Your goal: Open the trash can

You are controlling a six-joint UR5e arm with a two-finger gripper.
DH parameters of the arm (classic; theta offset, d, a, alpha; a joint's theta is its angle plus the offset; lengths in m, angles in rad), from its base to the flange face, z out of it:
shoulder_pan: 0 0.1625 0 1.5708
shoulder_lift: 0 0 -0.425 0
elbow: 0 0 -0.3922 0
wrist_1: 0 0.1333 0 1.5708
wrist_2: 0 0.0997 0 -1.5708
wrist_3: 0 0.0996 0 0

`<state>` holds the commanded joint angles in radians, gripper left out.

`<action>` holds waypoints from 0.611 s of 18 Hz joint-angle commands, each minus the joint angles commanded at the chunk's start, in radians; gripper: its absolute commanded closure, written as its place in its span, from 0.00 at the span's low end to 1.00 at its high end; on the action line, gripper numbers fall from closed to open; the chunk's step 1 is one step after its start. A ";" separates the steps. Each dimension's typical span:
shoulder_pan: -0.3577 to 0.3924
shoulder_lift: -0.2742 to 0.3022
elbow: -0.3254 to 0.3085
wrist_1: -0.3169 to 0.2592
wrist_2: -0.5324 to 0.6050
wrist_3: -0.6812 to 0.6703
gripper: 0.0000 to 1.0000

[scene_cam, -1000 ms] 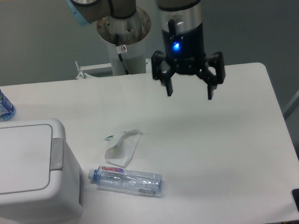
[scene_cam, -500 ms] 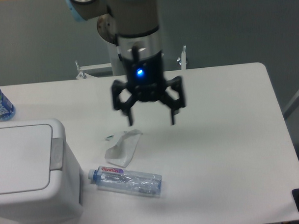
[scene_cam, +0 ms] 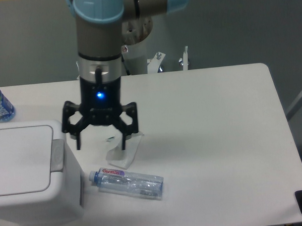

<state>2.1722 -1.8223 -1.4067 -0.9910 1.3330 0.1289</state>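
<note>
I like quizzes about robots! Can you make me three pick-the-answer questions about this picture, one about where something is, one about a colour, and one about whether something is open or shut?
1. Where does the clear bottle lie?
A. On the table, right of the trash can
B. Inside the trash can
C. In the gripper

2. What colour is the light glowing on the gripper?
A. Red
B. Blue
C. Green

3. How is the lid of the trash can?
A. Open
B. Taken off
C. Shut

Answers:
1. A, the bottle lies flat on the white table beside the bin.
2. B, a blue dot shines on the black body above the open fingers.
3. C, the flat lid panel sits level in the top, with its grey push tab untouched.
</note>
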 joint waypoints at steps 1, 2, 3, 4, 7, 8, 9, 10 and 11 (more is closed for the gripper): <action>-0.006 -0.005 0.000 0.000 0.000 0.000 0.00; -0.009 -0.006 0.000 0.000 0.000 -0.002 0.00; -0.011 -0.008 -0.002 0.000 0.000 -0.002 0.00; -0.017 -0.009 -0.002 0.000 0.000 -0.002 0.00; -0.023 -0.017 0.000 0.000 0.000 -0.002 0.00; -0.023 -0.017 -0.002 0.000 0.000 -0.002 0.00; -0.023 -0.017 -0.002 0.000 0.002 -0.002 0.00; -0.023 -0.018 -0.002 0.000 0.002 0.000 0.00; -0.023 -0.023 -0.002 0.000 0.002 0.000 0.00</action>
<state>2.1491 -1.8453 -1.4082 -0.9910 1.3346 0.1289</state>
